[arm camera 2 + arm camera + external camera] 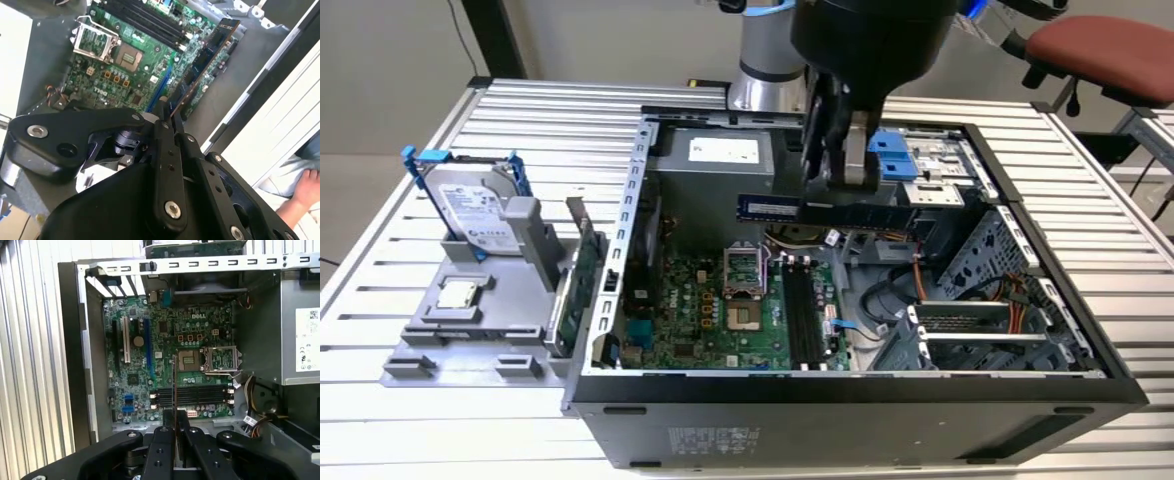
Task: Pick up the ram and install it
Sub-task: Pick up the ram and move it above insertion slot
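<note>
Green-blue circuit board is what you have in the tool: the ram [767,207] hangs in the air over the open computer case [854,385], lying level and standing on edge. The tool [838,192] is pressed together on the stick's two flat faces near the middle of its length, and both short ends stick out free. In both wrist views the stick [210,50] [174,385] runs straight out from between the fingers [162,440], touching nothing but them.

On the exterior view's clock face, the motherboard [707,300] lies at about seven o'clock from the stick, and the black slots [803,315] at about six o'clock, well below it. None of the slots has anything in it. The hard drive [474,205] stands on the tabletop [400,430] at nine o'clock from the case, well clear of your work.

Expect the stick to feel almost weightless and stiff, but thin and fragile, so a hard sideways load could crack it or its chips. Its faces look smooth enough to pivot in a light pinch. The present hold looks right to me: on the faces, mid-length, off the contact edge, with the ends left free for the latches.
</note>
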Tool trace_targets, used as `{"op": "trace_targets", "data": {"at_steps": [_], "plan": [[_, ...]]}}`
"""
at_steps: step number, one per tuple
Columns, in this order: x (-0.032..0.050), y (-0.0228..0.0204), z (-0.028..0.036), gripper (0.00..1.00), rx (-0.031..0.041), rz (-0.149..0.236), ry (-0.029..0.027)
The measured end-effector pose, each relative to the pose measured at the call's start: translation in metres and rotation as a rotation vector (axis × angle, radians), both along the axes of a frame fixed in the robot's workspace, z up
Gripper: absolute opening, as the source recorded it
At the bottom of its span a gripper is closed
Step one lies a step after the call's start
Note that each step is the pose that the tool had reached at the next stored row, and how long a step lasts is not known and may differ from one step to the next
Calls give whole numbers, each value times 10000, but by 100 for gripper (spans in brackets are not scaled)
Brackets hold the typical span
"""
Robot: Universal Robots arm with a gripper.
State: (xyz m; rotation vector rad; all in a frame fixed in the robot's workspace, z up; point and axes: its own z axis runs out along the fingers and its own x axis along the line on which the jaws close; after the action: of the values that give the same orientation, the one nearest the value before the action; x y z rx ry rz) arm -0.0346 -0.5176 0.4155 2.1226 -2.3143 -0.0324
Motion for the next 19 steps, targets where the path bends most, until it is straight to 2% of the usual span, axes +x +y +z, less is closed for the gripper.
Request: {"op": "trace_targets", "data": {"at_steps": [7, 13, 19], "plan": [[205, 3, 0, 0, -1, 0, 0], [345, 9, 0, 0, -1, 0, 0], [375, 11, 0, 0, -1, -1, 0]]}}
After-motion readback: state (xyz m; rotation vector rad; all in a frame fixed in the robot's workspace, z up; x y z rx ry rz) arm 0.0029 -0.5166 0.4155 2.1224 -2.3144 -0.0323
